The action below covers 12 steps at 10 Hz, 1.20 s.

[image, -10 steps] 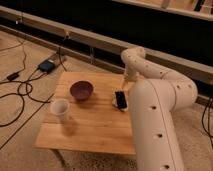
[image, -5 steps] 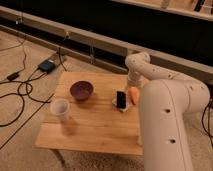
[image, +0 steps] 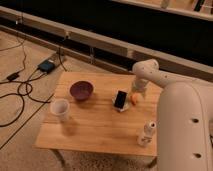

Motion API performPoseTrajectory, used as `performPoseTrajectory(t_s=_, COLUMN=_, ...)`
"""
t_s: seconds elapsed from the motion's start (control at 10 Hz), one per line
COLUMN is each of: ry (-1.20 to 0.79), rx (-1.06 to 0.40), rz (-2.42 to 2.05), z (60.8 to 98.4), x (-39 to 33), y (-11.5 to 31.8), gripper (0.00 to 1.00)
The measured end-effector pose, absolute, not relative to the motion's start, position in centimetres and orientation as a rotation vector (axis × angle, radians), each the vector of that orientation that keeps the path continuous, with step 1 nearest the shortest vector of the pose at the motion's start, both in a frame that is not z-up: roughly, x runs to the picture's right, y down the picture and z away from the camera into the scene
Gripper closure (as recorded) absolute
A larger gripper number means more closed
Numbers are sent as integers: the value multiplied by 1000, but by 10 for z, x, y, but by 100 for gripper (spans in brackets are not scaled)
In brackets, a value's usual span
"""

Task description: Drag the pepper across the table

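Observation:
The small orange pepper (image: 135,98) lies on the pale wooden table (image: 100,127), just right of the black phone (image: 120,98) on its white base. My gripper (image: 137,92) hangs at the end of the white arm (image: 152,75) and comes down right over the pepper, at or touching its top. The wrist does not hide the gripper's tip. The arm's big white body (image: 185,130) fills the right side of the view and covers the table's right edge.
A dark purple bowl (image: 81,90) sits at the table's left middle and a white cup (image: 60,107) stands in front of it. A small white bottle (image: 146,133) stands near the front right. Cables and a box (image: 46,65) lie on the floor at left.
My arm has swung to the right, from behind the phone to its right side. The orange pepper now shows beside the phone, under the gripper.

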<state>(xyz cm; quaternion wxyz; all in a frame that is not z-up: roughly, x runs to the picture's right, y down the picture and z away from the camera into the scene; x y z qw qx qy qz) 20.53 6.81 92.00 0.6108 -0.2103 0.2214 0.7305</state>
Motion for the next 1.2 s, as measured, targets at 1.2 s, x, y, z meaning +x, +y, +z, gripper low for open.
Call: performPoseTrajectory(t_s=1.2, ry=600, rx=-484, rz=1610, z=936, x=205, y=89, gripper=35)
